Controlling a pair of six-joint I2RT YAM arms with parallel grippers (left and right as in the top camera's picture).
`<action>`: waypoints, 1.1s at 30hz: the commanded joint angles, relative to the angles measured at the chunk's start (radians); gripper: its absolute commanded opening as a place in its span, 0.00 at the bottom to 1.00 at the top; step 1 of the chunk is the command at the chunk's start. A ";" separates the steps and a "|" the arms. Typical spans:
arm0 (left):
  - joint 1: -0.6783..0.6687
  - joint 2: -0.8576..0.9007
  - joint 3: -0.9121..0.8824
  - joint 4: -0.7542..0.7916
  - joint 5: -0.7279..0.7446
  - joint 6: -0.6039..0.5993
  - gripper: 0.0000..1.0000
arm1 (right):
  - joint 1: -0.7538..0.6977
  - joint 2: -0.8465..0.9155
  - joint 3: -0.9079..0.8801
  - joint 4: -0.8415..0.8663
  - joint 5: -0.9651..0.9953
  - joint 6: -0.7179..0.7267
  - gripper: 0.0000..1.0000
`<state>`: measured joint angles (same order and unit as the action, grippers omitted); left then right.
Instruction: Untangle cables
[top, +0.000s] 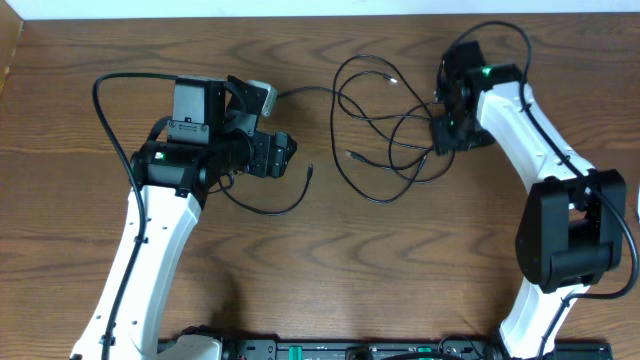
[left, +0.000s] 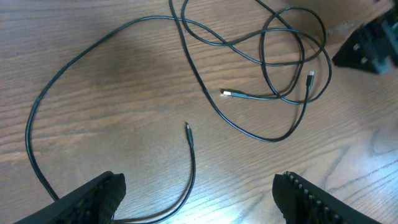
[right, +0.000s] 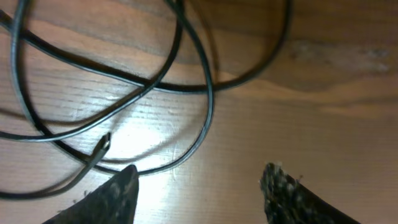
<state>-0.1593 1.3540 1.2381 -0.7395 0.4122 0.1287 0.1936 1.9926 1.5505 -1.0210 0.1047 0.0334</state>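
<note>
Right wrist — cables (right: 149, 87) loop just ahead of spread hand (right: 199, 182).

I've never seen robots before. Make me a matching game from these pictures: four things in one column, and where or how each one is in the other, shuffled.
Things:
1. left tool
2. right tool
3. tangled cables
4. lone black plug end

Places or states:
A. in loops at the middle of the table
B. open, close above cables at the right edge of the loops
C. lying alone, left of the loops
D. open, above a single curving cable

Pairs: 1-D, 2-B, 3-A, 4-C
</note>
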 joint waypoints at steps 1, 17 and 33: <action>-0.002 -0.002 0.006 0.000 -0.002 -0.002 0.81 | 0.000 -0.007 -0.066 0.040 -0.007 -0.003 0.61; -0.002 -0.002 0.006 0.000 -0.002 -0.002 0.82 | 0.001 -0.007 -0.294 0.319 -0.006 0.132 0.43; -0.002 -0.002 0.006 0.000 -0.002 0.002 0.81 | 0.004 -0.166 0.191 0.061 -0.042 0.143 0.01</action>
<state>-0.1593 1.3540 1.2381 -0.7368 0.4126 0.1291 0.1940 1.9583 1.5257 -0.9264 0.0685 0.1867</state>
